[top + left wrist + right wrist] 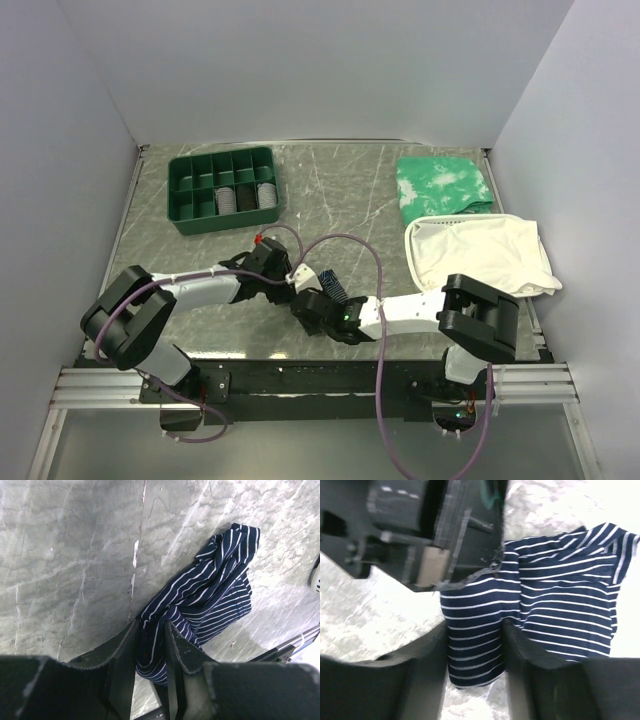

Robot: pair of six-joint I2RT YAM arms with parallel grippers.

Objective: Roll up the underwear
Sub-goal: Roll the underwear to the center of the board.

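The underwear (pixel 331 284), navy with thin white stripes, lies crumpled on the grey table near the front, between the two arms. In the left wrist view its bulk (pixel 215 595) spreads up and to the right, and my left gripper (pixel 151 632) is shut on a bunched fold at its lower end. In the right wrist view a narrow folded strip of the underwear (pixel 560 595) fills the gap of my right gripper (pixel 475 630), touching both fingers. The left gripper's body (pixel 445 540) sits just above that strip. From above, the left gripper (pixel 292 283) and the right gripper (pixel 313 303) nearly meet.
A green compartment tray (pixel 222 226) holding rolled items stands at the back left. A green-and-white mottled cloth (pixel 445 185) lies at the back right, with a large white cloth (pixel 480 255) in front of it. White walls close off three sides.
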